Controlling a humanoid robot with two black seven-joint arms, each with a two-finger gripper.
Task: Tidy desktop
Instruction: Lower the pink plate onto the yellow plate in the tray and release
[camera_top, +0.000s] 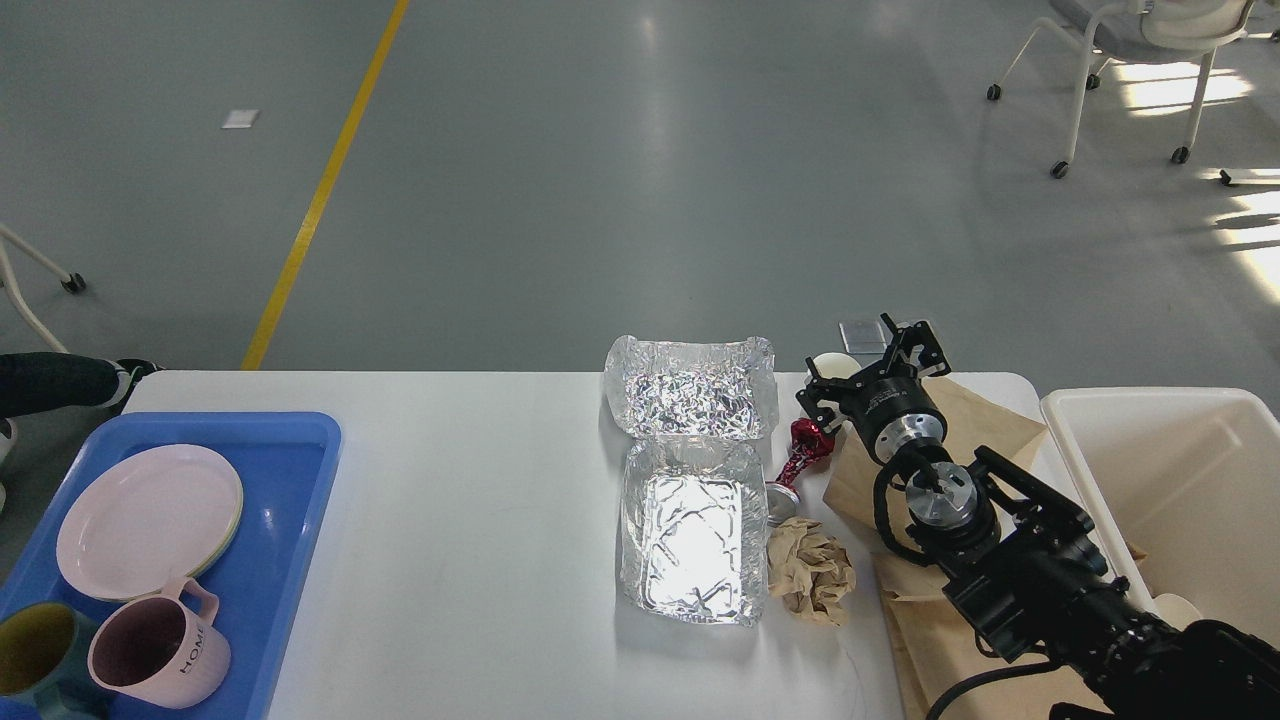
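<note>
Table: the table (480, 480) is big, white, smooth and flat, with round corners. It fills the low part of the view, with grey floor behind it.
Foil box: a shiny, crinkly foil box (695, 530) sits open near the middle of the table. Its lid (690, 398) stands up at the far side.
Paper ball: a crumpled brown paper ball (812, 575) lies just right of the foil box.
Red thing: a shiny red wrapped thing (805, 455) lies right of the foil box, past the paper ball.
Brown paper: flat brown paper (975, 420) lies right of the foil box, under the arm.
Tray: a blue plastic tray (285, 500) sits far left of the foil box. It holds a round pink plate (150, 520), a pink mug (160, 650) and a dark green mug (35, 650).
Bin: a cream plastic bin (1170, 470) stands far right of the foil box.
Pincer: the right pincer (880, 360) is black. Its fingers are apart and hold nothing. It hangs over the table's far edge, right of the foil box. A small white round thing (830, 363) is just beside it.
</note>
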